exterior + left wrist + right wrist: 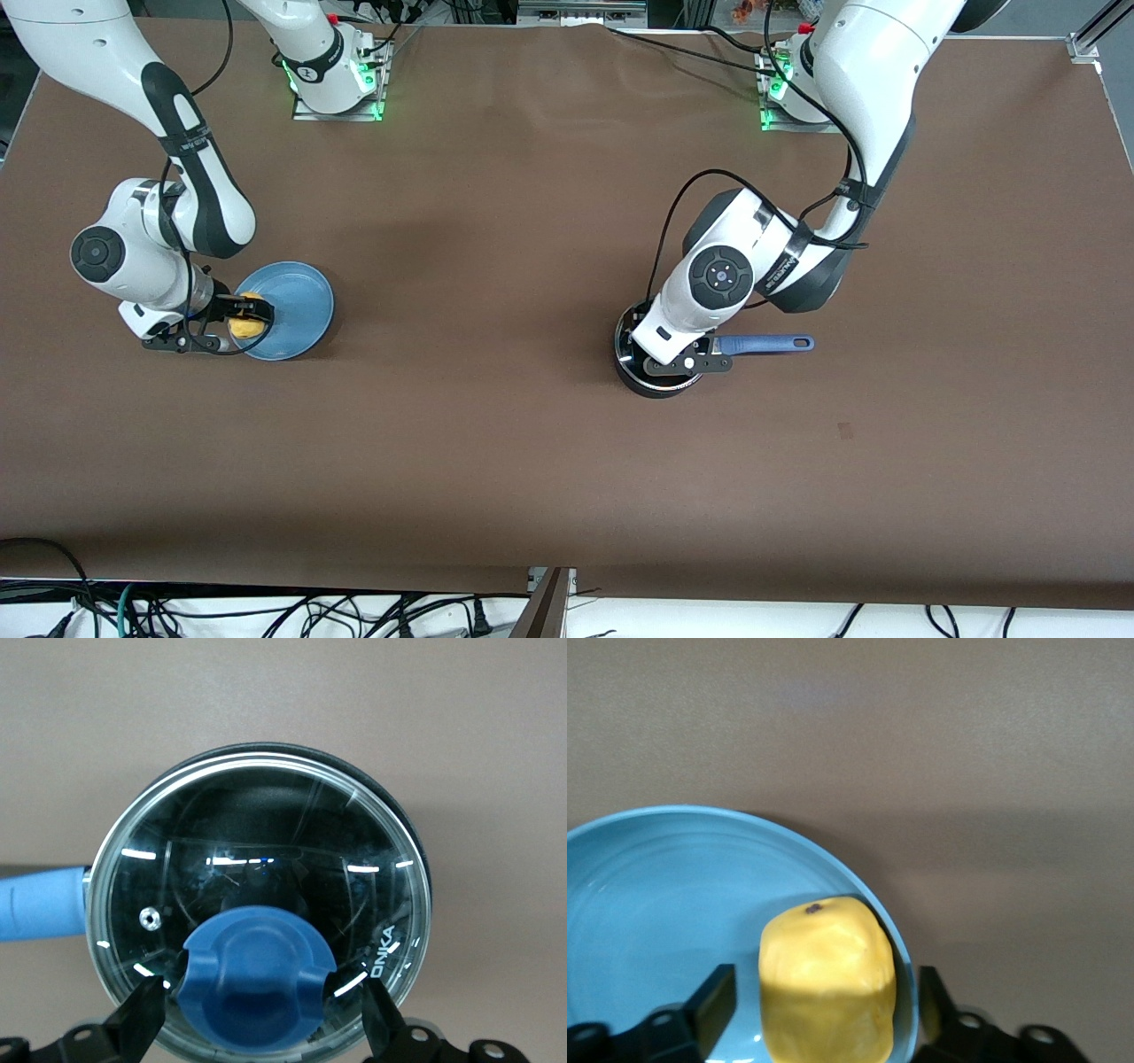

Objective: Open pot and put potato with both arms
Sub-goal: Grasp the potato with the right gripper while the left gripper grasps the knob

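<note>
Front view sets the scene on the brown table (549,443): the small round black saucepan (640,379) with its long straight blue handle (764,344) sits toward the left arm's end, and the flat light-blue plate (297,306) lies toward the right arm's end, well apart from it. From this height the left gripper (682,361) covers most of the pot's mouth, so the lid barely shows, and the right gripper (244,317) hides only part of the small yellow-orange potato (246,328) at the plate's edge.

The left wrist view fills in what is hidden there. The glass lid (266,859) is seated on the pot, its metal rim running all the way round, and the blue knob (252,979) sits between the two black fingertips (142,1014). The jaws are spread, one on each side of the knob; whether they touch it I cannot tell.

The right wrist view shows the potato (827,979) resting on the plate (664,895) just inside its rim, a small dark spot on its top. The right gripper's fingers (709,1001) stand apart on either side of it, with a clear gap on both sides, so nothing is gripped.
</note>
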Controlling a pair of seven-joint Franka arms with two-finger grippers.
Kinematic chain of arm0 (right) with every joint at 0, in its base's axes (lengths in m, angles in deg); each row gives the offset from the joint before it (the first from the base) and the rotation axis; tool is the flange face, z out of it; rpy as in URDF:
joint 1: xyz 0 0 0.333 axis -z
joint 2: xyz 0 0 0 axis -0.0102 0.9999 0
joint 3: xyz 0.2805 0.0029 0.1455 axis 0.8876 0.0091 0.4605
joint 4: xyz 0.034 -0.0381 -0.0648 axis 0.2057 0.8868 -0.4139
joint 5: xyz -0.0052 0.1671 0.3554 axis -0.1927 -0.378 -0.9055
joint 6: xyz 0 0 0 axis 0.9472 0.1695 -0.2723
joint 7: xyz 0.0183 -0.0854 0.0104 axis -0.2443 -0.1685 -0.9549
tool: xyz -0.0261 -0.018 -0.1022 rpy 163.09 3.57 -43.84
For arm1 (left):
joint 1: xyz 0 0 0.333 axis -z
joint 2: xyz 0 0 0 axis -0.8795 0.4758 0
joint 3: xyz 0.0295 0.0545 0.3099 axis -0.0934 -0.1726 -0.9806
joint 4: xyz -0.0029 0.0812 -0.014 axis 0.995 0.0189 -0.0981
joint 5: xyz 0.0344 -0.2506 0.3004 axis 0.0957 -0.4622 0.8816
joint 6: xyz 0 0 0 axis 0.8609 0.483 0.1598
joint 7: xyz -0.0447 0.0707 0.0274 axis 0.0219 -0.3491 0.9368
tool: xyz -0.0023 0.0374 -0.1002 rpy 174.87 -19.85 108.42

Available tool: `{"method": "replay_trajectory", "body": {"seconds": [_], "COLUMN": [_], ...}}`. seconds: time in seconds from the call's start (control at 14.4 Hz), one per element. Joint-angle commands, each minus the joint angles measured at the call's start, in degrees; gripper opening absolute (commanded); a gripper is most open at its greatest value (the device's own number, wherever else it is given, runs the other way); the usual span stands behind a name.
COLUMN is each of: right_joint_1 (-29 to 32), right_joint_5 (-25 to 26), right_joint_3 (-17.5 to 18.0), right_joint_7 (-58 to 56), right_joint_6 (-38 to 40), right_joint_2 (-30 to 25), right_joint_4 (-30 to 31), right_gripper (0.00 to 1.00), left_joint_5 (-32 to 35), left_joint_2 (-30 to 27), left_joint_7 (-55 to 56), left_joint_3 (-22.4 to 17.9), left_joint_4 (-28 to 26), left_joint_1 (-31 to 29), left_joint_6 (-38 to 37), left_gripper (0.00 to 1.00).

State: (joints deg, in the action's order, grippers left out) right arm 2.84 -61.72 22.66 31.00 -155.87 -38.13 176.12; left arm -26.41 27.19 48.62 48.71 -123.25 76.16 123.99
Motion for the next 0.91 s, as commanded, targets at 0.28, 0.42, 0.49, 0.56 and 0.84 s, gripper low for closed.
{"method": "replay_trajectory", "body": {"seconds": [0.28, 0.42, 0.49, 0.56, 0.84], "right_joint_1": [0.3, 0.21, 0.21, -0.05, -0.4], "right_joint_5": [0.72, 0.72, 0.72, 0.72, -0.15], "right_joint_3": [0.12, 0.3, 0.65, 0.82, 6.35], "right_joint_7": [-0.71, -0.97, -0.97, -0.8, 1.39], "right_joint_6": [1.39, 3.41, 5.42, 8.57, 23.96], "right_joint_2": [-2.74, -4.14, -4.84, -5.55, -6.08], "right_joint_4": [1.11, -0.3, -1.61, -3.45, -14.43], "right_gripper": [0.49, 0.49, 0.49, 0.49, 0.49], "left_joint_5": [1.4, 1.22, 1.22, 1.13, 0.34], "left_joint_2": [1.22, 1.31, 1.31, 1.31, 0.87], "left_joint_7": [-2.48, -2.48, -2.48, -3.0, -8.45], "left_joint_3": [-0.44, -0.44, -0.44, -0.44, -0.09], "left_joint_4": [1.84, 1.93, 1.93, 2.01, 2.01], "left_joint_1": [0.29, 0.2, 0.11, 0.11, -2.96], "left_joint_6": [-0.31, -0.31, -0.31, -0.31, -0.39], "left_gripper": [0.67, 0.55, 0.43, 0.3, 0.0]}}
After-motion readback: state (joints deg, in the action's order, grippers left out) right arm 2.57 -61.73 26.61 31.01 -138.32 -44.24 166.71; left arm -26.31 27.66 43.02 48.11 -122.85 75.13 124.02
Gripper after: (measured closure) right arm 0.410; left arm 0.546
